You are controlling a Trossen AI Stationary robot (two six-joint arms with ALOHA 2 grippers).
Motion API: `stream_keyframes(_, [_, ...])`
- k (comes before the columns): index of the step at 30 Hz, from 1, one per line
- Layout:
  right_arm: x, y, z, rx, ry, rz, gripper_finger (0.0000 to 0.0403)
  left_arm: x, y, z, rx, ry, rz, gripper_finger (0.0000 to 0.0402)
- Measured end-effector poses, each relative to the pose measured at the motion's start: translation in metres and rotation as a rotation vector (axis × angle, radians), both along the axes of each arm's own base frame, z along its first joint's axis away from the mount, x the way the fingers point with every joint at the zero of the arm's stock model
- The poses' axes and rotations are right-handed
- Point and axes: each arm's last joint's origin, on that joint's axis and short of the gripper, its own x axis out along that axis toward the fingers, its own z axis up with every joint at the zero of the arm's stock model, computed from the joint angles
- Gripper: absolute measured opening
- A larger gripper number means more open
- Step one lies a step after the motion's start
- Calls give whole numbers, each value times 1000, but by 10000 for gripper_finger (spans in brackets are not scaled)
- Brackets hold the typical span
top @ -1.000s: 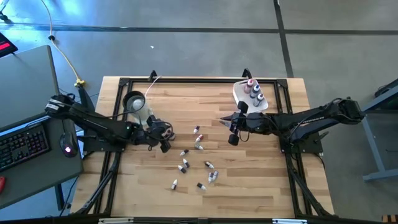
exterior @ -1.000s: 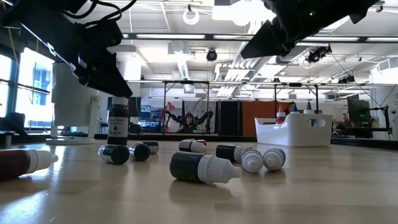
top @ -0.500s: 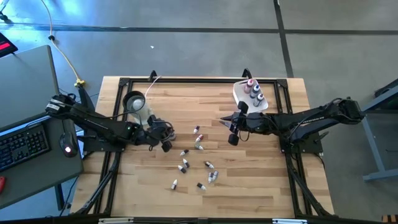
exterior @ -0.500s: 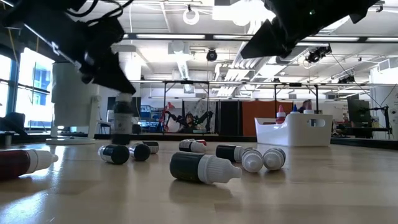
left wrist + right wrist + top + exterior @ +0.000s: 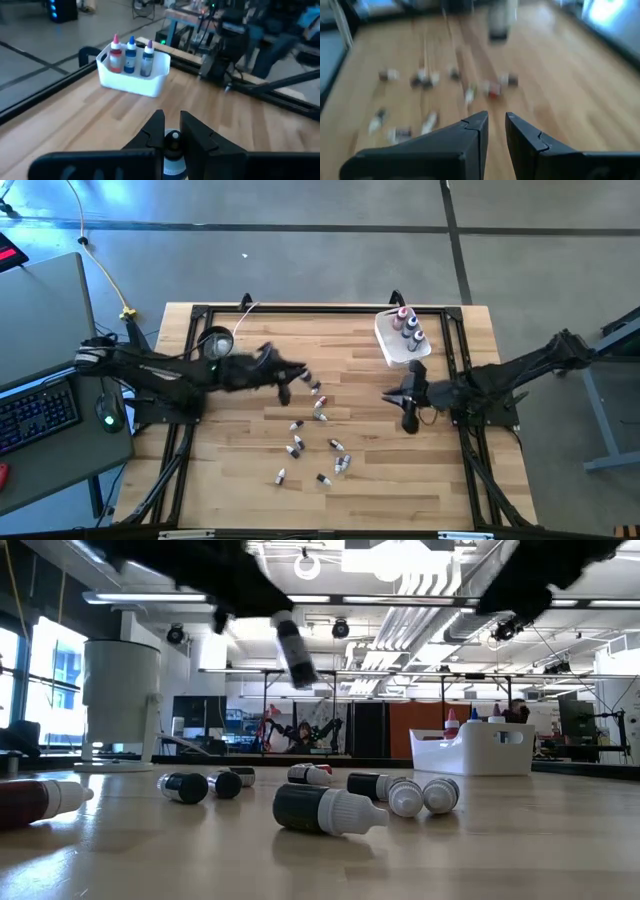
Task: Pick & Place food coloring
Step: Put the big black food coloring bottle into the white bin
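Note:
My left gripper (image 5: 285, 388) is above the table's middle, shut on a slim dark dropper bottle (image 5: 293, 650) that it holds high over the table. Several more food coloring bottles (image 5: 320, 445) lie on their sides on the wood and also show in the low view (image 5: 325, 808). The white tub (image 5: 398, 335) at the far right holds three upright bottles (image 5: 131, 55). My right gripper (image 5: 408, 418) hangs empty right of the middle, its fingers (image 5: 495, 127) almost together. My left gripper pinches the bottle's upper end (image 5: 173, 137) between its two fingers, which come from the table's left, slanting down. The bottle is lifted clear and hangs tilted below the fingers, its lower end (image 5: 302, 675) toward the table's right.
A white lamp-like device with a base stands at the far left, behind my left arm. A black frame rail (image 5: 320, 310) runs along the table's far edge. Bare wood lies between the loose bottles and the tub.
My left gripper has lifted the dark bottle, which stood upright on the table, clear of it. It has carried it up and toward the right and far side, toward the tub, and the bottle is now tilted. My right gripper has drawn back toward the right and near edges.

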Motion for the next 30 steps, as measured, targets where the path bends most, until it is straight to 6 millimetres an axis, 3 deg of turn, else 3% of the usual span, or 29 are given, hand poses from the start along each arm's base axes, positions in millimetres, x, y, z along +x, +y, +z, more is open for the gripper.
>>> stream_keyframes(3, [-12,8,-10,39,104,-20,59,27,20,8,55,38,-22,27])
stream_keyframes(10, [-28,22,-31,138,228,-110,59,117,65,25,60,15,-212,27])
stream_keyframes(18, [-61,28,-97,353,394,-257,59,207,98,32,152,51,-223,27])
stream_keyframes(23, [-76,24,-120,398,472,-307,59,246,111,34,174,-7,-205,26])
stream_keyframes(30, [-80,27,-129,423,478,-263,59,280,121,8,163,14,-196,26])
